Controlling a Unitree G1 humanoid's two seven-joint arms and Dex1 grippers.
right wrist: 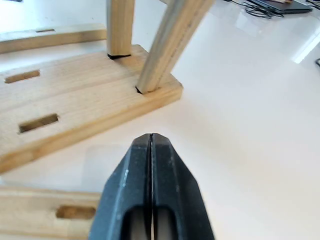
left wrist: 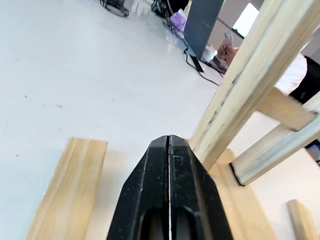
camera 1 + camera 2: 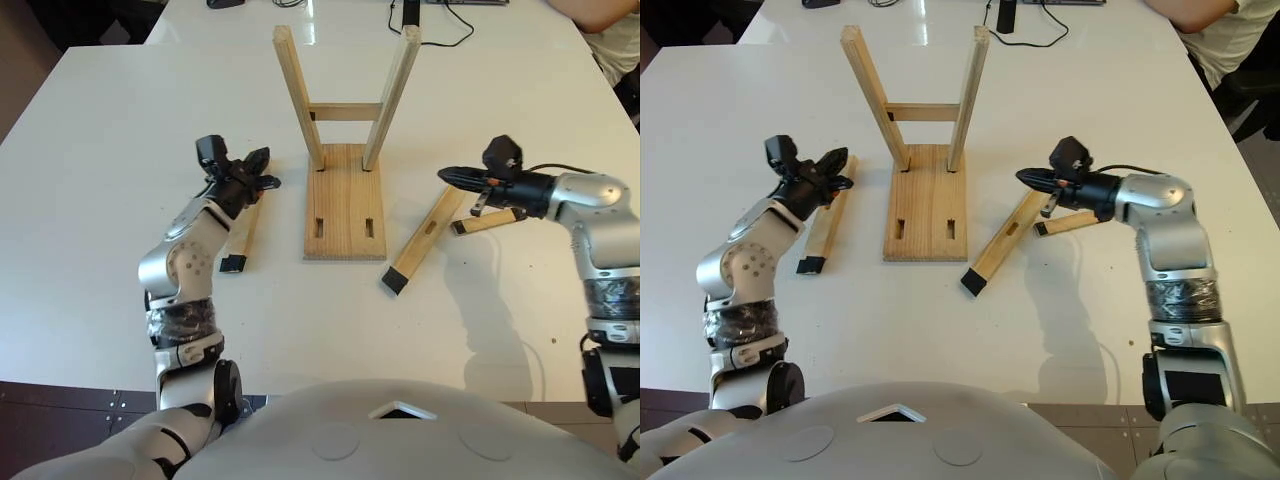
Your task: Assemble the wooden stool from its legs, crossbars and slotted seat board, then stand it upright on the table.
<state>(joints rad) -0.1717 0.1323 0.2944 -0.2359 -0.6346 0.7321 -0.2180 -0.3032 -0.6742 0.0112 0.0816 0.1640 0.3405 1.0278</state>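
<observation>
Seat board [image 3: 344,215] flat on counter [image 3: 120,150]; 2 legs [image 3: 300,95] upright in far slots, 2 near slots empty. Left fingers [image 3: 262,170] closed, empty, by loose leg [image 3: 240,240]. Right fingers [image 3: 447,175] closed, empty, near second loose leg [image 3: 425,240]. We judge the risk: an arm knocks the upright pair and levers it out of its slots.

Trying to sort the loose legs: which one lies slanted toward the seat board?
The right-side leg, by the right gripper: its black-capped end angles toward the seat board, while the left-side leg lies nearly parallel to it.
</observation>
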